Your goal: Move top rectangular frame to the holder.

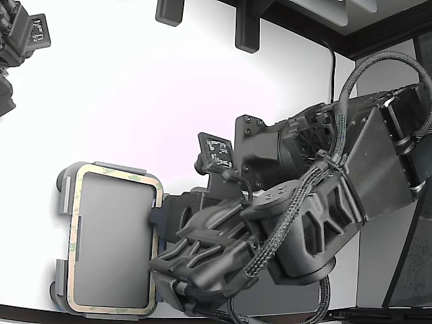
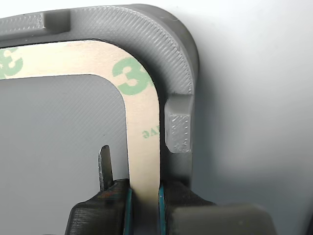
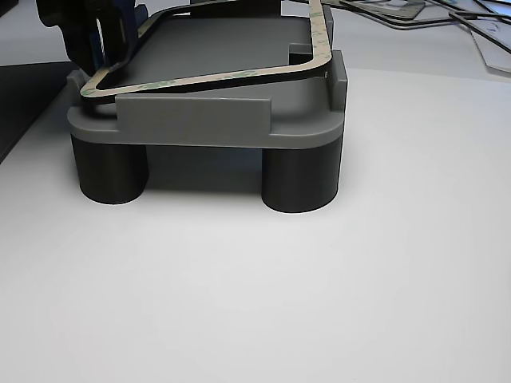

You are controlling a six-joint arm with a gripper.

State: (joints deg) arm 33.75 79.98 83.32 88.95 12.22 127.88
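Pincer pinching thin beige rounded frame inside ribbed grey holder.

The thin tan frame with green marks is laid on the grey holder, tilted, one side lifted.

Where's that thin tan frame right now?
The thin tan frame sits over the grey holder at the exterior view's lower left, one side pinched between the gripper's fingers.
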